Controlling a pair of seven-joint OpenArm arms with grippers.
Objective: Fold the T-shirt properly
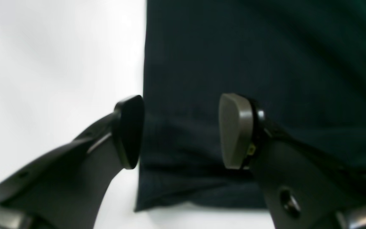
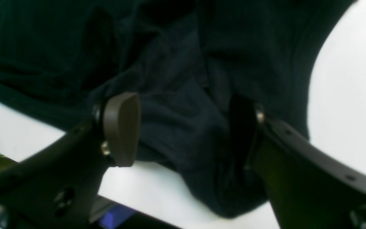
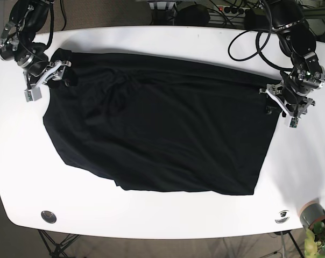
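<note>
Black T-shirt (image 3: 157, 134) spread across white table (image 3: 168, 215), left gripper (image 1: 181, 132) jaws apart at its right edge, right gripper (image 2: 186, 127) parted around bunched fabric at far-left corner

A white table (image 3: 152, 220) stands over grey floor, green plant (image 3: 319, 242) at one corner.

Black T-shirt (image 3: 162, 129) spread on white table (image 3: 152, 215); pincers at opp. edges.
</note>
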